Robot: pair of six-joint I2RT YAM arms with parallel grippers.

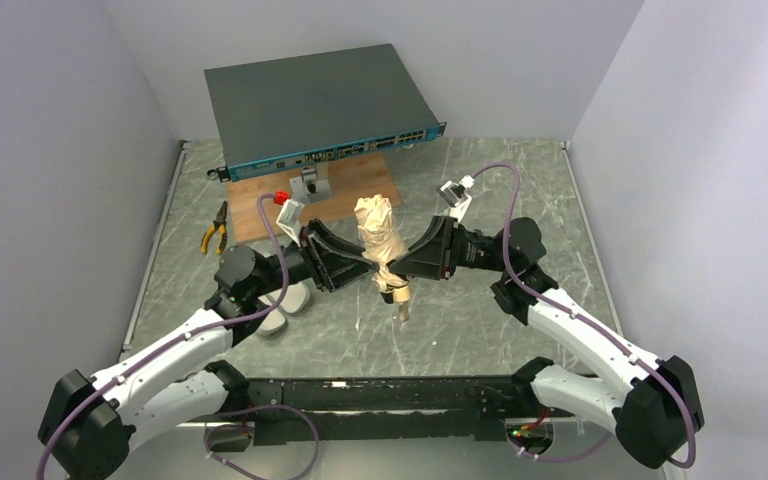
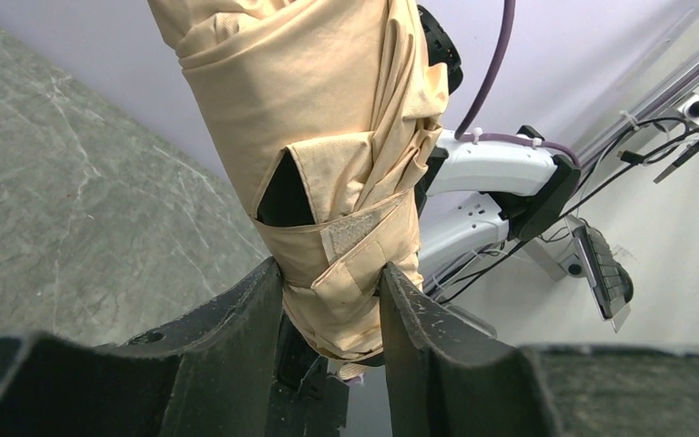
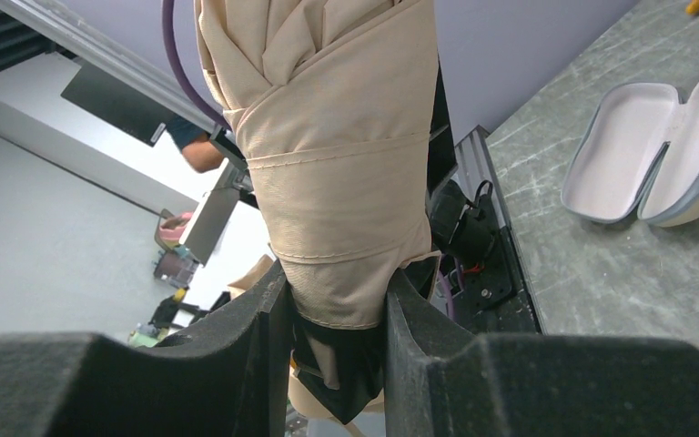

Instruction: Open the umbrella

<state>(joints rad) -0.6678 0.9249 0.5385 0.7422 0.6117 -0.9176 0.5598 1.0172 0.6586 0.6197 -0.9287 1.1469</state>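
The umbrella (image 1: 378,235) stands roughly upright in the air over the middle of the worktop (image 1: 480,330), furled, its small handle (image 1: 400,300) hanging lowest, caught between two hands that meet from either side. The right hand (image 3: 332,291) is clamped on the lower end of the bundle, fingers narrow and pressed into the fabric. The left hand (image 2: 328,282) has its fingers against the cloth on both sides, right at the strap (image 2: 355,232), which looks fastened around the folds. That strap is the main hazard: as long as it is wrapped, any pull or push to spread the canopy will probably only strain the cloth or drag it through the fingers. Both grips appear to be on soft fabric, not on anything rigid, so the bundle could slide or twist, and a loose grip would drop it onto the worktop. The two hands sit very close together, so a small misjudged move could knock one against the other. A canopy springing open here could also strike both arms.
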